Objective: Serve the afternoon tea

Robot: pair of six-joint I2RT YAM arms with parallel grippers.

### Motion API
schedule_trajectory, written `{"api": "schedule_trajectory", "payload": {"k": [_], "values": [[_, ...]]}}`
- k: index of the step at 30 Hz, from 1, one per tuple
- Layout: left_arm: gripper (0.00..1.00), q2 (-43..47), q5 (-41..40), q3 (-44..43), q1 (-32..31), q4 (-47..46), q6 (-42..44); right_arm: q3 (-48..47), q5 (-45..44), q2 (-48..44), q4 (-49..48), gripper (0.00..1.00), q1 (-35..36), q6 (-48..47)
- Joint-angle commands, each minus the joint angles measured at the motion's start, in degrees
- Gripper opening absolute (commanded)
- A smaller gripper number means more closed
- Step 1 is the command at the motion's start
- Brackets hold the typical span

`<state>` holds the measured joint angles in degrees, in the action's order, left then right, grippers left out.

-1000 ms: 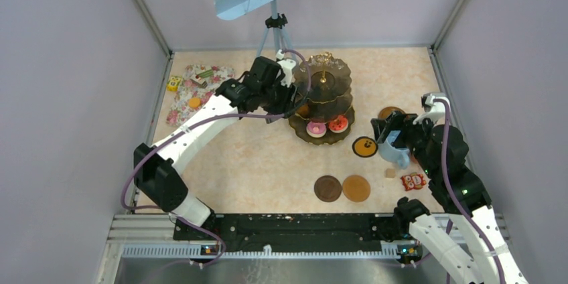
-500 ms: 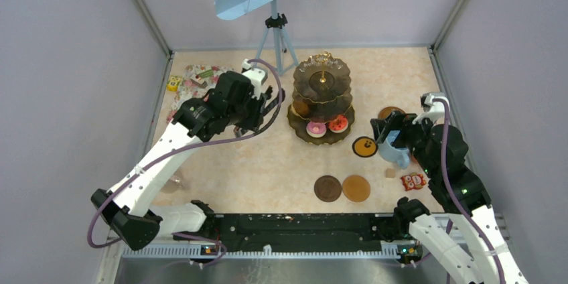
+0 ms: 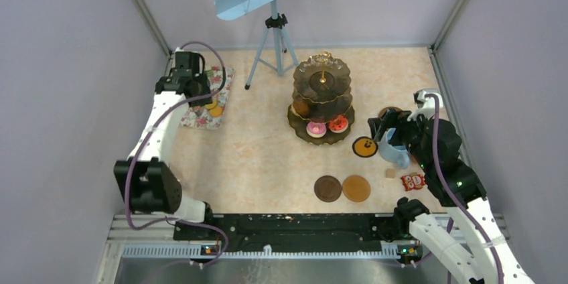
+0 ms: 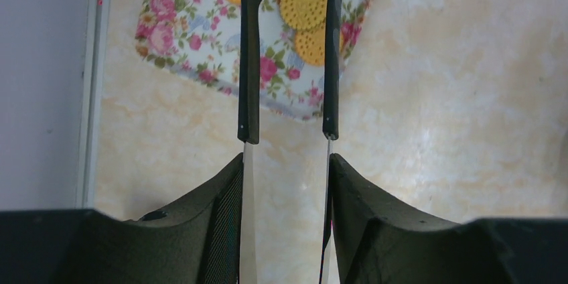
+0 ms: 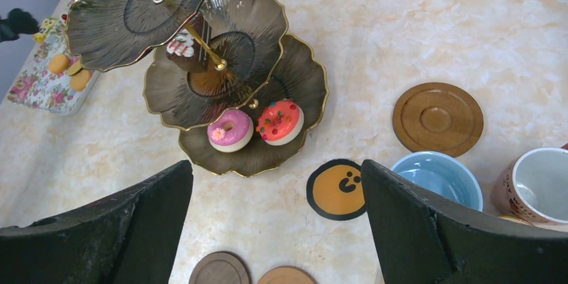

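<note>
The dark three-tier stand (image 3: 321,96) holds a pink cake (image 5: 231,130), a red cake (image 5: 280,122) and a chocolate cake (image 5: 181,49). My left gripper (image 3: 194,86) is at the far left, shut on the black tongs (image 4: 249,63). The tong tips reach over orange tarts (image 4: 306,4) on the floral mat (image 4: 201,49). My right gripper (image 5: 274,163) is open and empty, above the table beside the light blue mug (image 5: 439,177). An orange-brown mug (image 5: 536,193) stands right of it. Brown coasters (image 3: 327,188) (image 3: 356,188) (image 5: 437,118) lie near.
An orange smiley coaster (image 3: 365,147) lies between the stand and the blue mug. A red packet (image 3: 413,181) and a small cube (image 3: 389,173) lie at the right. A tripod with a blue board (image 3: 271,23) stands at the back. Walls close in on both sides.
My left arm has swung from beside the stand to the far left, over the floral mat. My right arm has barely moved.
</note>
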<state>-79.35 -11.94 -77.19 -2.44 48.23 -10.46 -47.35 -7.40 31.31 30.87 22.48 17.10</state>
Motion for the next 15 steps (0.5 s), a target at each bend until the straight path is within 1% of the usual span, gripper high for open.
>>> {"api": "schedule_trajectory", "payload": {"k": [1, 6, 11, 15], "values": [[0.50, -9.5, -2.7, -5.2, 0.7, -10.3, -3.8, -1.3, 0.8, 0.5, -2.5, 0.94, 0.7, -0.9], [0.52, -17.7, -4.7, -9.8, 1.2, -11.4, -6.5, -0.1, 0.7, 0.7, -3.4, 0.94, 0.7, -0.5], [0.54, -22.4, -6.8, -10.2, 1.4, -14.2, -9.0, 0.7, 0.9, 1.1, -4.1, 0.94, 0.7, 0.0], [0.54, -26.0, -7.0, -11.6, 2.0, -15.6, -9.4, 0.4, 0.4, 1.7, -4.0, 0.94, 0.7, -0.5]]}}
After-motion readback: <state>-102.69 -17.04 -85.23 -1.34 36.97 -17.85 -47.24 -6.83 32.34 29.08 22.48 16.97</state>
